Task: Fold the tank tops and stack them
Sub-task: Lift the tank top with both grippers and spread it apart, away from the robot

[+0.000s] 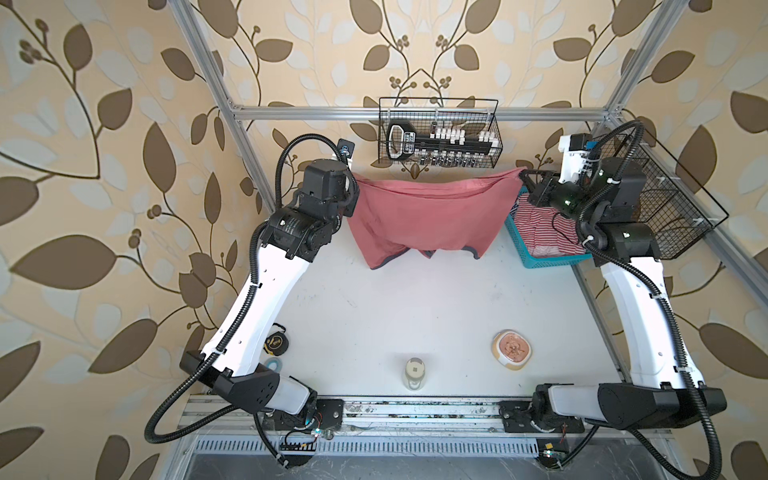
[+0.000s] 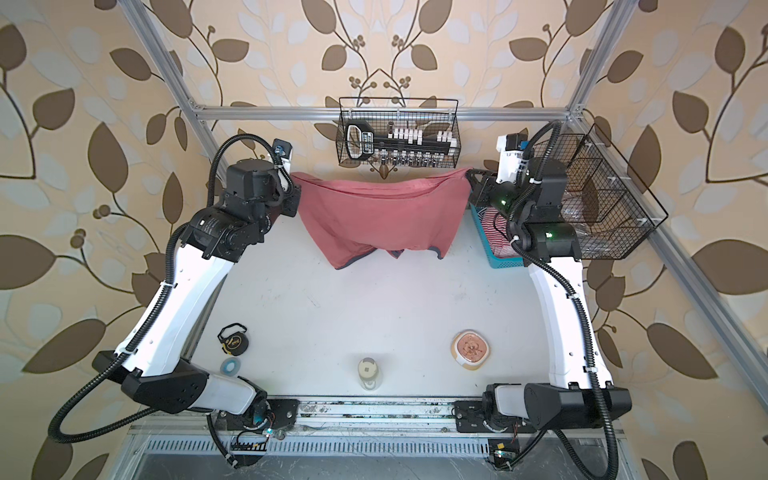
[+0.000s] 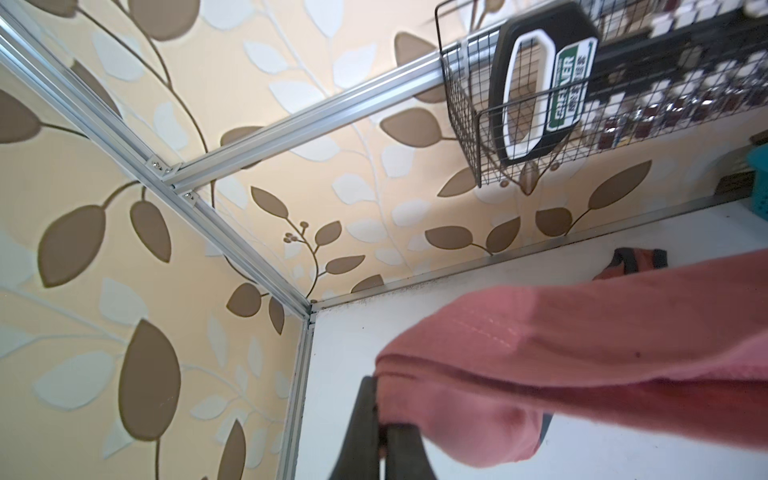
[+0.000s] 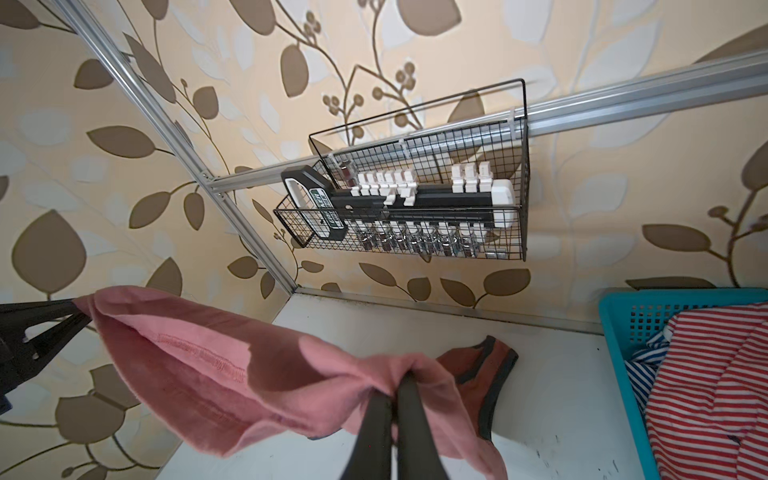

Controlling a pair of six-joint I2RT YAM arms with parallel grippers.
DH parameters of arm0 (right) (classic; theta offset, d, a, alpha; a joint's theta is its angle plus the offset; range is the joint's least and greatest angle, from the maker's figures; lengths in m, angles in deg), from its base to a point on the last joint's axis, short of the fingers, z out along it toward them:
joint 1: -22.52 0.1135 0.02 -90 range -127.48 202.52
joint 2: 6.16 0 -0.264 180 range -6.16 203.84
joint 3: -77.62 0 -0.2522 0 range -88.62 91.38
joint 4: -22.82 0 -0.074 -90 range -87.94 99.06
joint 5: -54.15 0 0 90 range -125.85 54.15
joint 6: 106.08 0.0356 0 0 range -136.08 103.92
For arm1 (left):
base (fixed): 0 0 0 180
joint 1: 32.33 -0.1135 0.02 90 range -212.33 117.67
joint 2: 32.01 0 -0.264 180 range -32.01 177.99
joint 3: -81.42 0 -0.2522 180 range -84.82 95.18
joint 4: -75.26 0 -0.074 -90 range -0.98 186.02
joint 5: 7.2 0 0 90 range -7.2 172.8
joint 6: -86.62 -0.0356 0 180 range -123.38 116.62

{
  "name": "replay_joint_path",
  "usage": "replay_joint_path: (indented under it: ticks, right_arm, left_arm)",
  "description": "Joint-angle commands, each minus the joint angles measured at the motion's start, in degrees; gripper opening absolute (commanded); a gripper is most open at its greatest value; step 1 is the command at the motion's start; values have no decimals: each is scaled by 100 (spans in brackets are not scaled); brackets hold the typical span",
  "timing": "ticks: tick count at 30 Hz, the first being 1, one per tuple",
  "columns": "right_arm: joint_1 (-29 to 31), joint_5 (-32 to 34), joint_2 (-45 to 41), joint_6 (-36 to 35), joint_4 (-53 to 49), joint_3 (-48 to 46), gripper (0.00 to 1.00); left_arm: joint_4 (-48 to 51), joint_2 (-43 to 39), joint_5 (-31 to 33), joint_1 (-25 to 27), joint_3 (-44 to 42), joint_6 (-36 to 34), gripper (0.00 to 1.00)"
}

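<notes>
Bright, even light; soft shadows, warped edges

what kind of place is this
Probably a robot lab cell dressed as a home: aluminium frame around a white table, leaf wallpaper behind, a teal laundry basket.

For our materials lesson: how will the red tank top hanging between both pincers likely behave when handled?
Probably floppy: the red tank top sags between the left pincer and right pincer. Likely light: two small pinches hold it up.
</notes>
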Motion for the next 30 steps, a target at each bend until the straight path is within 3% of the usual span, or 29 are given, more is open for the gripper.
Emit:
replay_joint_path:
  ticks: [1, 6, 11, 14, 16, 19, 21, 24, 30]
  right_arm:
    - [-32, -276, -323, -159, 217, 245, 0]
    - [-39, -507, -216, -137, 101, 88, 0]
    - [-44, -562, 564, -1, 59, 275, 0]
    - [-60, -599, 1380, 72, -83, 1124, 0]
    - [-60, -665, 1934, 168, -184, 2002, 0]
    - [-75, -775, 2499, 375, -37, 3149, 0]
    - [-77, -871, 2759, 435, 171, 3716, 0]
    - [-108, -1045, 2893, 658, 647, 4088, 0]
    - [-166, -1397, 2642, 829, 1574, 3658, 0]
  left_arm:
    - [-428, -483, -611, -56, -214, -114, 0]
    - [-716, -687, -821, -56, -966, -284, 0]
    - [-1070, -104, -526, -90, -1156, -647, 0]
    - [-1022, 848, -203, -208, -256, -969, 0]
    - [-882, 1494, -47, -327, 836, -970, 0]
    - [-890, 2170, -70, -429, 2536, -925, 0]
    - [-1132, 2376, -199, -443, 3225, -947, 0]
    - [-1793, 2279, -418, -466, 3267, -793, 0]
    - [-3052, 1689, -776, -486, 2382, -414, 0]
